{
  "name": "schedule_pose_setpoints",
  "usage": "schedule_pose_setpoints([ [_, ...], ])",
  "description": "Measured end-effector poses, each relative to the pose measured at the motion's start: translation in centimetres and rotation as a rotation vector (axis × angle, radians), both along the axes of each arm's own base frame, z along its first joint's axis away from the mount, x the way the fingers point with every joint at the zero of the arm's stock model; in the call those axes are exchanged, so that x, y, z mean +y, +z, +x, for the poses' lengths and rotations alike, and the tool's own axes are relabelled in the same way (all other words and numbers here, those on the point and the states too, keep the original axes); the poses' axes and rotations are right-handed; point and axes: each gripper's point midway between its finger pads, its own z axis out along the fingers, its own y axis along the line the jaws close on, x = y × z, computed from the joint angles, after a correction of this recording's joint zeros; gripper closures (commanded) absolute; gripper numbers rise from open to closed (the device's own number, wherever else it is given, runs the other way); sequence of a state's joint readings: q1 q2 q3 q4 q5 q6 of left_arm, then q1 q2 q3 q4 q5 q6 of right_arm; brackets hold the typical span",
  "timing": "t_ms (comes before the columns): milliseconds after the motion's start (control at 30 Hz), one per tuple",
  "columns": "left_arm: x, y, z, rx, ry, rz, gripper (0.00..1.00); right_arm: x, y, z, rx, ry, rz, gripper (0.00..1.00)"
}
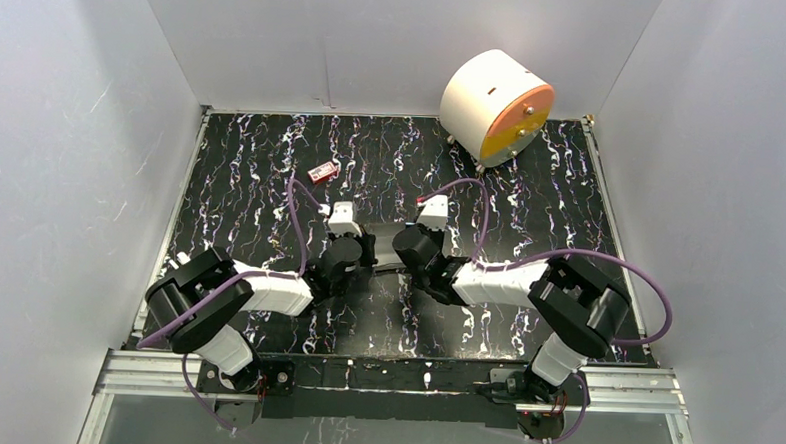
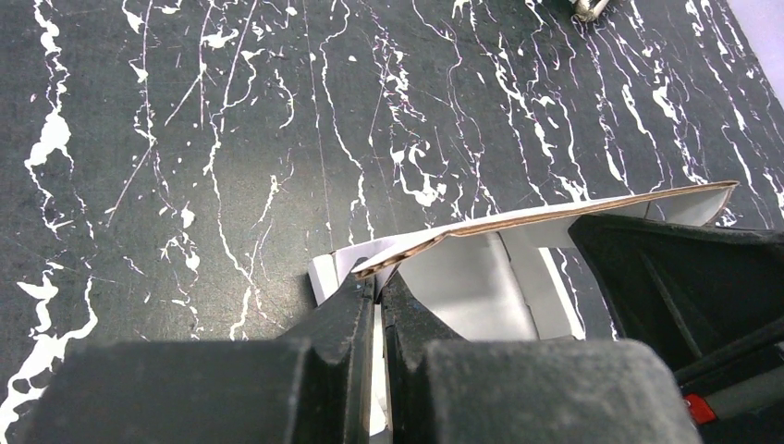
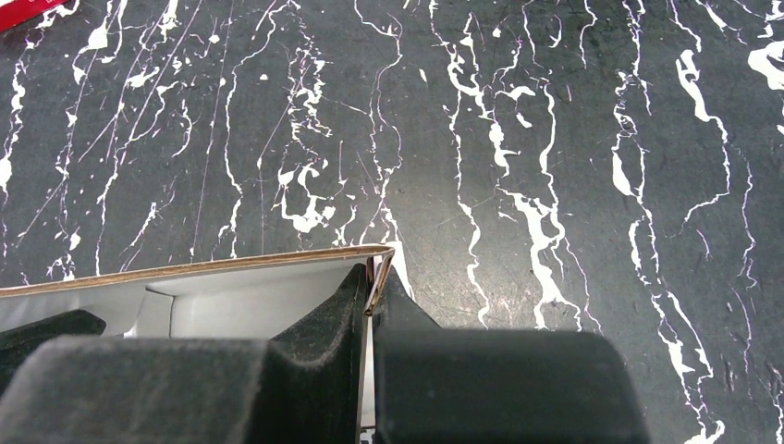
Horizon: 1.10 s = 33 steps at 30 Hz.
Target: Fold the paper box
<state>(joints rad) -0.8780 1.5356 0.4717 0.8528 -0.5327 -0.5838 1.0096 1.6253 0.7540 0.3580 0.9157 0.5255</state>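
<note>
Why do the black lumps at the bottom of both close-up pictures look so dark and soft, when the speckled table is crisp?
Left wrist view: the left gripper sits near the lens, dark and soft; the paper box edge and table are crisp. Right wrist view: the same for the right gripper. Top external view: even light.

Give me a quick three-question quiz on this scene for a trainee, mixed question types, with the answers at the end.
1. True or false: the left gripper is shut on the paper box.
2. Where does the white cylinder stand on the table? A: near left corner. B: far edge, right side. C: between the arms.
3. How many grippers hold the box?
Key: 1 true. 2 B. 3 two: the right gripper pinches it as well.
</note>
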Motion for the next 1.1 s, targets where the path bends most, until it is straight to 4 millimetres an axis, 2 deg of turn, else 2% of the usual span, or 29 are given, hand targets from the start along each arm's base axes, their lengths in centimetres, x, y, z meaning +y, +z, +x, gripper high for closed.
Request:
schedule_pose_setpoints([
  [500, 0.7, 0.1, -0.1, -0.072, -0.020, 0.157, 1.00, 0.2, -0.2, -1.5, -0.033, 0.059, 0.000, 0.91],
  [800, 0.9, 0.4, 0.9, -0.138, -0.008, 0.247, 0.97, 0.2, -0.3, -2.1, -0.126, 0.127, -0.024, 0.92],
  [1033, 1.0, 0.4, 1.2, -0.148, 0.027, 0.219, 0.96, 0.5, -0.3, -1.8, -0.181, 0.109, -0.036, 0.91],
  [1100, 1.0, 0.3, 1.1, -0.143, 0.033, 0.196, 0.93, 0.5, -0.3, -1.8, -0.189, 0.090, -0.024, 0.91],
])
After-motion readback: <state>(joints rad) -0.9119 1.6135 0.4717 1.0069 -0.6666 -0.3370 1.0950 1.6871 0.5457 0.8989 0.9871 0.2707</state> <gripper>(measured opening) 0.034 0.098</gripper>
